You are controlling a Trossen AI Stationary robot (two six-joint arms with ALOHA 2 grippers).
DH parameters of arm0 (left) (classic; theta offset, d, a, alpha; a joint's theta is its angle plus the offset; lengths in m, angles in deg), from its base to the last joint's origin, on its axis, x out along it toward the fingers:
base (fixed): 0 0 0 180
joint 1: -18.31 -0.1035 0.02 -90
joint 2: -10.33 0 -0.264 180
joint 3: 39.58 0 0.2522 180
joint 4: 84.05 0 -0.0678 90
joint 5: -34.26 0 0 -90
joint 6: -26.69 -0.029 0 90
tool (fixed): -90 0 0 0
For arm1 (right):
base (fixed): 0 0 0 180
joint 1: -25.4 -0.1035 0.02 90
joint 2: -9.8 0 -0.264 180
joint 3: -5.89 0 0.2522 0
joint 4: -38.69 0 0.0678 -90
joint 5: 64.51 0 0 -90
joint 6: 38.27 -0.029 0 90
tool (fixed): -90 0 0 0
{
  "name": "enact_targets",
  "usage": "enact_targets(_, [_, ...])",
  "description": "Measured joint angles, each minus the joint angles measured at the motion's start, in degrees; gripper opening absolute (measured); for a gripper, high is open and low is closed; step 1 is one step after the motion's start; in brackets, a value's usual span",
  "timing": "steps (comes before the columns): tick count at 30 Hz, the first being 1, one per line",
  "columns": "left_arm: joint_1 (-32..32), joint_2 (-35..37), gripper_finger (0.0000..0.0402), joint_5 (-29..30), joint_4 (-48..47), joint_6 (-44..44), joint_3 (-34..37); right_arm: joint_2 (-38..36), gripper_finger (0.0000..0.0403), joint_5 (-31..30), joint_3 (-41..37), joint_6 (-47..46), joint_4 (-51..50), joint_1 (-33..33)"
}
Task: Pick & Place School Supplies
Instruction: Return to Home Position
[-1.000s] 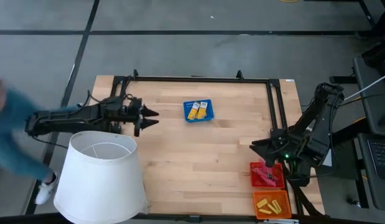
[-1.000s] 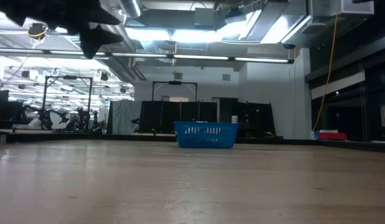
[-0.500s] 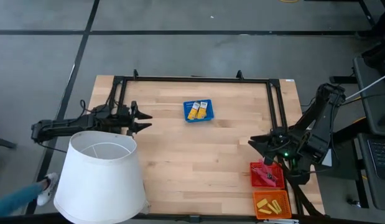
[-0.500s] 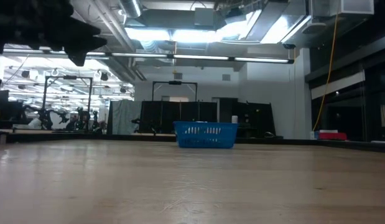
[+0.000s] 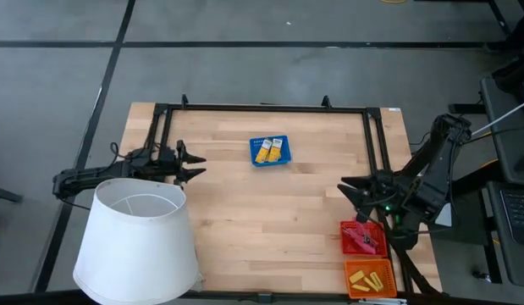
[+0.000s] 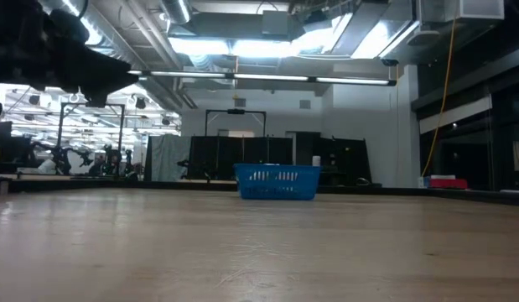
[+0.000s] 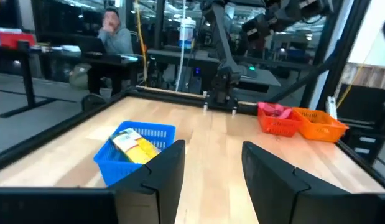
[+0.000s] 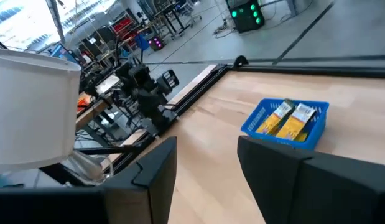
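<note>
Yellow packs with pale labels [image 5: 269, 150] lie in a blue tray [image 5: 284, 160] at the table's far middle; the same packs [image 7: 137, 145] [image 8: 292, 119] show in both wrist views. Red-handled tools [image 5: 361, 240] lie in a red tray [image 5: 344, 229], and yellow blocks [image 5: 367, 279] in an orange tray [image 5: 388, 268], both at the near right. My left gripper [image 5: 196, 165] stands open at the left edge and points level toward the blue tray. My right gripper [image 5: 346, 189] hangs open just beyond the red tray. Both are empty.
A big white lampshade [image 5: 139, 241] stands at the near left corner, right beside my left arm. A black frame [image 5: 262, 108] runs along the far edge and both sides. Bare wood lies between the blue tray and the near edge. A person [image 7: 115, 36] sits beyond the table.
My left gripper has drawn back toward the table's left edge and sunk lower, rolling a little about its own line. A person in blue at the left, beside the table, has gone out of view. The trays and supplies have stayed where they were.
</note>
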Motion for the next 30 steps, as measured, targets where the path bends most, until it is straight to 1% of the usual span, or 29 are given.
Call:
enact_targets(4, [0.27, -1.07, 0.0157, 0.48, -0.16, -2.37, 0.0, 0.63, 0.0173, 0.09, 0.0, 1.33, -0.02, 0.95])
enact_targets(6, [0.34, -1.2, 0.0157, 1.87, -0.32, -1.29, 0.0, 0.78, 0.0173, 1.81, 0.0, 1.16, -0.28, 1.22])
enact_targets(9, [0.31, -2.06, 0.0157, 2.59, -0.4, 1.31, 0.0, 0.8, 0.0173, 7.88, 0.0, -0.19, -1.14, 1.69])
enact_targets(12, [0.31, -2.16, 0.0157, 2.51, -0.33, 1.69, 0.0, 0.84, 0.0173, 14.01, -0.29, -0.21, -1.05, 2.21])
enact_targets(15, [0.31, -2.16, 0.0157, 2.49, -0.06, 1.71, 0.0, 1.36, 0.0173, 22.84, -3.12, -0.04, 1.09, 4.61])
enact_targets(17, [0.31, -2.16, 0.0157, 2.5, -0.12, 1.7, 0.0, 1.9, 0.0173, 26.97, -6.78, 2.87, 7.64, 6.67])
enact_targets(18, [0.31, -2.16, 0.0157, 2.5, -0.12, 1.71, 0.0, 1.96, 0.0173, 28.59, -9.24, 5.73, 13.71, 7.81])
enact_targets(22, [0.31, -2.16, 0.0157, 2.49, -0.12, 1.7, 0.0, 2.02, 0.0173, 35.96, -20.24, 24.68, 45.07, 13.81])
enact_targets(24, [0.31, -2.16, 0.0157, 2.49, -0.03, 1.71, 0.0, 2.02, 0.0173, 40.18, -24.4, 34.43, 57.28, 17.45])
enact_targets(28, [0.31, -2.16, 0.0157, 2.49, 0.1, 1.71, 0.0, 1.99, 0.0173, 50.46, -28.02, 52.22, 67.06, 26.39])
enact_targets(30, [0.31, -2.16, 0.0157, 2.49, 0.1, 1.71, 0.0, 1.98, 0.0173, 58.26, -28.45, 59.76, 70.52, 31.65])
